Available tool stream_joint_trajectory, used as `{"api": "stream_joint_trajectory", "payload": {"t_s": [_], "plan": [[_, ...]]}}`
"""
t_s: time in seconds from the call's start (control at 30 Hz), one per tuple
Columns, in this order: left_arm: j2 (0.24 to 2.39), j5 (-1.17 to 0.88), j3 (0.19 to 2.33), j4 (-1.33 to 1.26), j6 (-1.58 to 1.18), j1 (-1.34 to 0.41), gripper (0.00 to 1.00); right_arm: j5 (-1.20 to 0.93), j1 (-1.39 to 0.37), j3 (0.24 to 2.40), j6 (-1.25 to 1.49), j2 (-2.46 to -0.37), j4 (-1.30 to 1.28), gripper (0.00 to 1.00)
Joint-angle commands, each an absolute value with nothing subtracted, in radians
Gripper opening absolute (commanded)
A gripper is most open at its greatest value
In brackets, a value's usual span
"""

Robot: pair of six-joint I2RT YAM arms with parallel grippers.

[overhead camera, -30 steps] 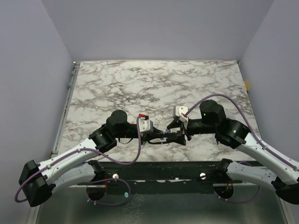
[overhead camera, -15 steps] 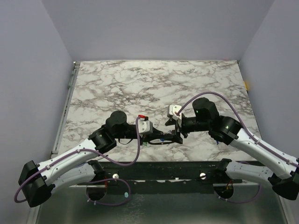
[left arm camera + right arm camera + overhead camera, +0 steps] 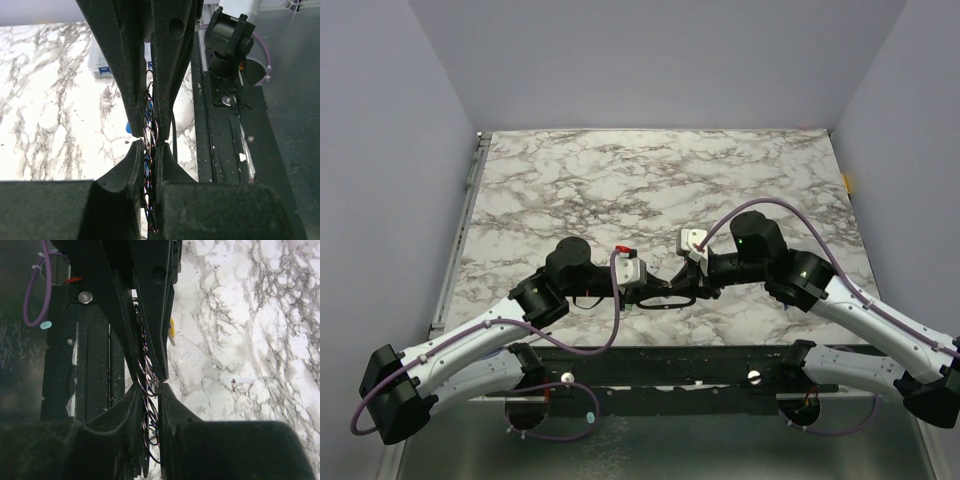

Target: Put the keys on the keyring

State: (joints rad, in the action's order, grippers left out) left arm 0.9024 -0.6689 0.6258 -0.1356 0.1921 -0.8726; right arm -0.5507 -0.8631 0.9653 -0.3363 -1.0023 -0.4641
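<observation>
Mostly the work is hidden behind black fingers. Seen from above, the two arms meet tip to tip near the front edge of the marble table (image 3: 650, 180). The keyring (image 3: 148, 125) shows there only as a faint thin oval between them, its long axis running left to right along that edge. That view is too coarse to show how the jaws stand.

The wrist cameras show the grip. From the left wrist, the left gripper (image 3: 148, 152) has its jaws drawn almost together, leaving a narrow slit filled by thin wire turns of the keyring seen edge-on. The wire runs in line with the fingers, straight into the tips of the facing gripper. From the right wrist, the right gripper (image 3: 151, 390) is closed almost as far on the same strands, which loop out a little to the left of its tips. Both grippers thus pinch the ring from opposite ends, well above the table.

Only the right wrist view shows the yellow key. The yellow key (image 3: 171, 332) is a small sliver half covered by the left gripper's finger, and which way it points cannot be told. The blue key shows in part behind the fingers in the left wrist view; the green key cannot be made out in any view. A purple cable (image 3: 37, 290) curls at the dark table frame.
</observation>
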Motion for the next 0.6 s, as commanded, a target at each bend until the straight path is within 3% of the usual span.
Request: {"api": "stream_joint_trajectory", "payload": {"t_s": [0.0, 0.17, 0.2, 0.3, 0.33, 0.43, 0.57], "plan": [[0.891, -0.700, 0.632, -0.179, 0.189, -0.881, 0.00, -0.587, -0.862, 0.941, -0.322, -0.994, -0.410, 0.12], [0.883, -0.675, 0.632, -0.176, 0.186, -0.880, 0.00, -0.597, -0.862, 0.935, -0.304, -0.979, -0.408, 0.01], [0.874, -0.657, 0.632, -0.170, 0.187, -0.880, 0.06, -0.594, -0.862, 0.935, -0.305, -0.974, -0.413, 0.01], [0.821, -0.587, 0.630, -0.129, 0.219, -0.877, 0.60, -0.575, -0.862, 0.934, -0.308, -0.959, -0.430, 0.01], [0.794, -0.561, 0.625, -0.125, 0.227, -0.874, 0.68, -0.568, -0.862, 0.933, -0.310, -0.952, -0.437, 0.01], [0.714, -0.498, 0.609, -0.121, 0.249, -0.859, 0.79, -0.550, -0.862, 0.927, -0.310, -0.932, -0.456, 0.01], [0.663, -0.536, 0.607, -0.133, 0.241, -0.836, 0.79, -0.533, -0.862, 0.918, -0.310, -0.906, -0.466, 0.01]]}}
